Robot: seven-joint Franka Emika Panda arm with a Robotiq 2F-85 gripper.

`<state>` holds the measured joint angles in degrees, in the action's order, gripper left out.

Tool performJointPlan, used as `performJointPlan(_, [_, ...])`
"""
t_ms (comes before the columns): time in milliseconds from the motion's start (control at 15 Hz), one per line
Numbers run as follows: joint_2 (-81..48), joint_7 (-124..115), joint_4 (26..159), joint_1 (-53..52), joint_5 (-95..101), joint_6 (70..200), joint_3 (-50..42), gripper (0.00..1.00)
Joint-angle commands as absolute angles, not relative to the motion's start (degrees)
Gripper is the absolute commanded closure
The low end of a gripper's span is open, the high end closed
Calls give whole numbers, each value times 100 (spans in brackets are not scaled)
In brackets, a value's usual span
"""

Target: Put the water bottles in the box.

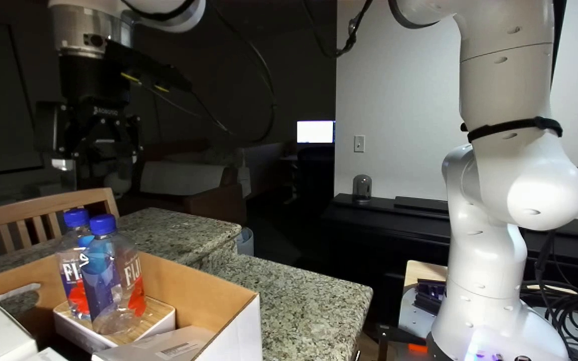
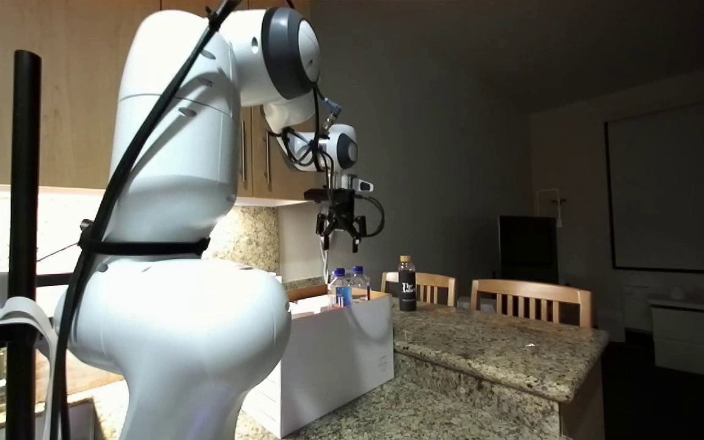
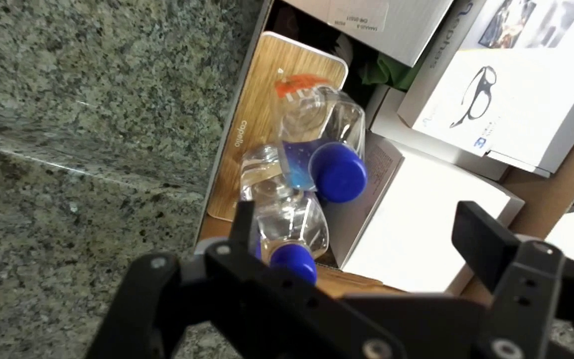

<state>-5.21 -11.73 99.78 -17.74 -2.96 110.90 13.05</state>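
Two clear water bottles with blue caps stand upright inside the box, close together. The nearer bottle (image 1: 113, 286) and the one behind it (image 1: 70, 260) rest on a flat wood-topped box. The bottles also show in the wrist view, one further up (image 3: 339, 172) and one lower (image 3: 292, 219) behind the left finger. The large carton box (image 1: 198, 291) is tan inside and white outside; its outer wall (image 2: 346, 360) shows in an exterior view. My gripper (image 3: 354, 212) is open and empty above the box, clear of the caps in both exterior views (image 1: 97, 178) (image 2: 340, 244).
The flat wood-topped box (image 3: 247, 114) and several white cartons (image 3: 426, 219) fill the carton. A dark bottle with a cork lid (image 2: 407, 287) stands on the raised granite counter (image 2: 498, 342). Wooden chairs (image 2: 532, 299) stand behind it. Wall cabinets (image 2: 71, 91) are overhead.
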Motion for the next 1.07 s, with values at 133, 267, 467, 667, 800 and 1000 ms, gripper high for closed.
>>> performJointPlan(133, [1055, -1332, 11106, -1356, -314, 10712, 1102, 0])
performJointPlan(267, [1552, -1191, 11562, -1122, -379, 10628, 908, 0])
performJointPlan(467, [2108, -1012, 12401, -766, -357, 10724, 574, 0])
performJointPlan(667, [2446, -507, 13227, -426, -386, 11034, 122, 0])
performJointPlan(800, [2604, -103, 13829, -234, -357, 11621, -160, 0])
performJointPlan(1000, [2356, 412, 14172, -35, -348, 12312, -486, 0])
